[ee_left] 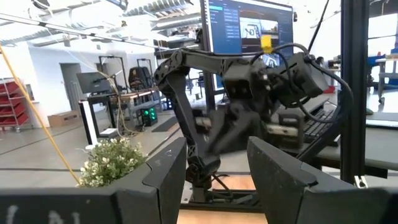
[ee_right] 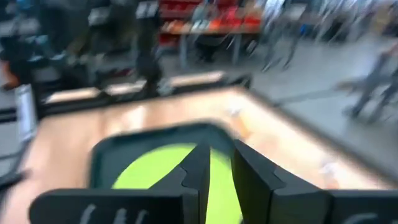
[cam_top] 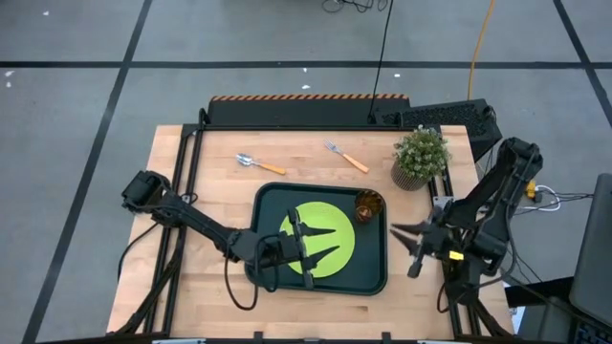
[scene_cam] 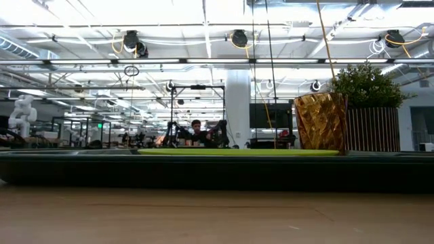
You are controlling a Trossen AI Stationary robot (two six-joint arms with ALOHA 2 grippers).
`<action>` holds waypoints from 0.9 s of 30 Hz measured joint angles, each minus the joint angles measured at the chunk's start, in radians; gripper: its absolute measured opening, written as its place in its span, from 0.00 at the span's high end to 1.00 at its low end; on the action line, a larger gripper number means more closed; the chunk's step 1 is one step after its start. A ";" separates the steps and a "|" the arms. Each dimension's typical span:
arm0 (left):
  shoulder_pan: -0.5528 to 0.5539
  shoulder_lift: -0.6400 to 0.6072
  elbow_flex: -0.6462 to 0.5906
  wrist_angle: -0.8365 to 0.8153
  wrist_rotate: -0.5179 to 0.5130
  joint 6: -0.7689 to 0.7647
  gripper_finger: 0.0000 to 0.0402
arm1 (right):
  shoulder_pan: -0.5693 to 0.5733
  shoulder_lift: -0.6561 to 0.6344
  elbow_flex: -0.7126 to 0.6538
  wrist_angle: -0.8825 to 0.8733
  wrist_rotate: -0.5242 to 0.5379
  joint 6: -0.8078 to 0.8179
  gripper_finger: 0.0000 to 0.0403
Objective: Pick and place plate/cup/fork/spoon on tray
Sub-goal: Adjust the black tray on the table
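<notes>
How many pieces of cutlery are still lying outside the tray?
2: the spoon and the fork lie on the bare table, behind the tray. None seems hidden.

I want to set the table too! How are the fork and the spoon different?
The fork ends in metal tines, while the spoon ends in a rounded silver bowl. The fork lies nearer the potted plant, the spoon farther from it. Both have orange handles, both lie flat on the bare wooden table with their metal ends pointing away from the plant, and neither is on the tray yet, where the plate and cup already sit.
</notes>
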 joint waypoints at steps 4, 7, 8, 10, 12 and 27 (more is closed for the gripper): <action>0.000 0.000 0.000 0.000 0.000 0.000 0.56 | 0.000 0.000 -0.063 0.126 -0.113 -0.071 0.85; 0.000 0.000 0.000 0.000 0.000 -0.001 0.56 | 0.000 -0.006 -0.091 0.215 -0.035 -0.077 0.85; 0.000 0.000 0.000 0.000 0.000 -0.001 0.56 | -0.001 -0.012 -0.097 0.247 0.018 -0.068 0.85; 0.000 0.000 0.000 0.000 0.000 -0.001 0.56 | -0.005 -0.021 -0.099 0.325 0.129 -0.066 0.85; 0.000 0.000 0.000 0.000 0.000 -0.001 0.56 | -0.015 -0.024 -0.099 0.425 0.219 -0.135 0.85; 0.000 0.000 0.000 0.000 0.000 -0.001 0.56 | -0.334 -0.063 -0.091 1.152 -0.491 -1.163 0.85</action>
